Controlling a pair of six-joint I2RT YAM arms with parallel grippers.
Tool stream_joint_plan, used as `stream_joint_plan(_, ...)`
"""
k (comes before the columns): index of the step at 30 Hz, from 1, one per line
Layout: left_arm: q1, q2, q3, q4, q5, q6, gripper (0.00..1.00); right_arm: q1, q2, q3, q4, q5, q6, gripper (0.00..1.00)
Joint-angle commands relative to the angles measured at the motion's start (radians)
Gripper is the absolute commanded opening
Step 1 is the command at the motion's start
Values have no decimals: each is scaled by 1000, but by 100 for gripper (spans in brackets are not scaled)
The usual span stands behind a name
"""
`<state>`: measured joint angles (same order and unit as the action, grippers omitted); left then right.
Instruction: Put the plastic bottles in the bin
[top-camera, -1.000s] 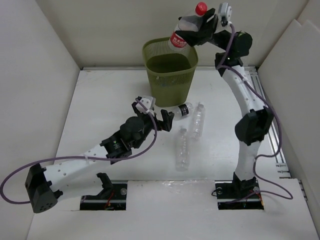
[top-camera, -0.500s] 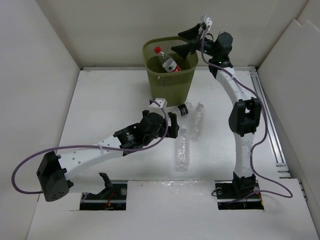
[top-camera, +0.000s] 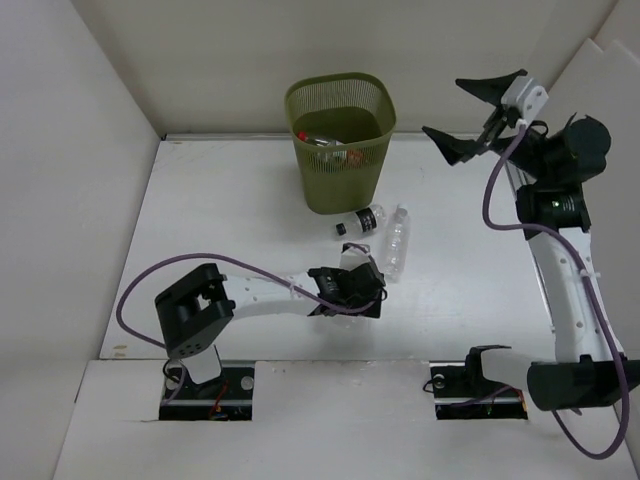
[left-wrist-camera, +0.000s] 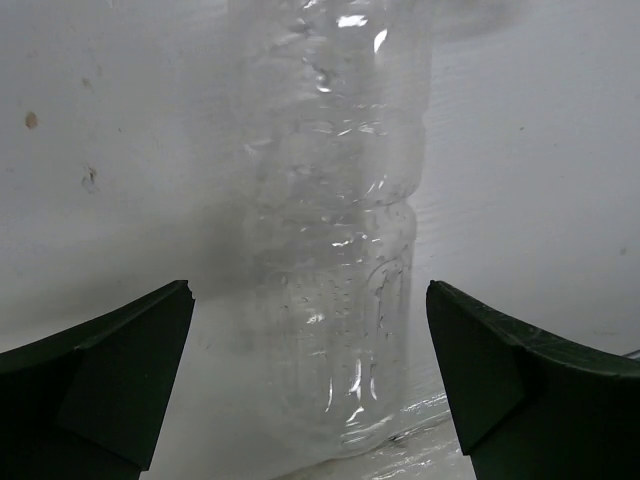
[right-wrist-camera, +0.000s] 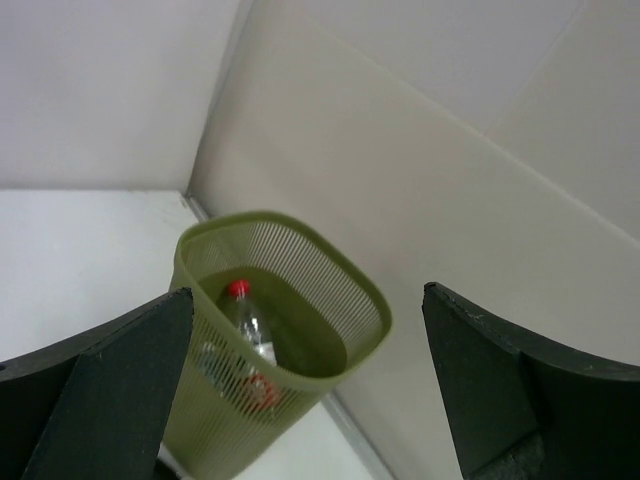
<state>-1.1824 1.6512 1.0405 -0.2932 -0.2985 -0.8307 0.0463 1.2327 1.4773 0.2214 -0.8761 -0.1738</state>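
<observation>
Olive-green plastic mesh bin (top-camera: 340, 190) is standing upright at the far side of the white bench (top-camera: 220, 220), and a red-capped clear plastic bottle (top-camera: 325, 140) is lying inside it. The right gripper (top-camera: 442, 107) is hovering high to the right of the bin, its jaws spread wide and gripping nothing. The left gripper (left-wrist-camera: 308, 290) is reaching low over the bench, its jaws spread on either side of an unlabelled clear crinkly bottle (left-wrist-camera: 330, 230) without touching it. A black-labelled clear bottle (top-camera: 360, 222) and another plain clear bottle (top-camera: 397, 242) are lying near each other just in front of the bin.
</observation>
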Motion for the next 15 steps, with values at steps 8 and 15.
stream_joint_plan(8,-13,87,79,22,10,-105,100,-13,-21,-150,-108,-38,-112,100)
stream_joint_plan(15,-13,176,64,41,53,-105,78,-3,-50,-192,-108,-47,-112,100)
